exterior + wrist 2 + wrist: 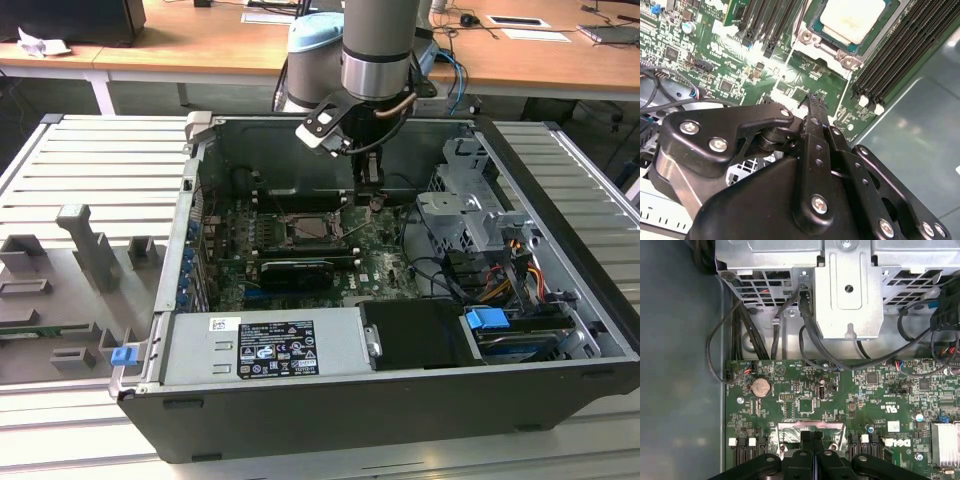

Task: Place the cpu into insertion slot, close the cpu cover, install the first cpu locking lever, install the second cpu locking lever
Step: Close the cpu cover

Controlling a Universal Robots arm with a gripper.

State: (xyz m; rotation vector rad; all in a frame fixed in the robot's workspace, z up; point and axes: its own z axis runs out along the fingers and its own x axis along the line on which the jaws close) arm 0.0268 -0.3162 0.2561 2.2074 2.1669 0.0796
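the black gripper's point(814, 101) jaws are pressed together with nothing between them, their tips close over the green motherboard point(810, 67) just beside the metal-framed socket point(840, 52). the small square cpu with a pale silvery-beige top point(854, 19) lies flat in that socket, between rows of black memory slots point(900, 45), inside the open dark grey computer case point(400, 410).

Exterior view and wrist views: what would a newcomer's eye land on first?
The grey robot arm reaches down into the open computer case, its black gripper low over the green motherboard in the exterior view. In the second wrist view the pale-topped cpu sits in its socket just beyond the shut gripper's tips. The grey power supply with a black label lies along the case's near wall.
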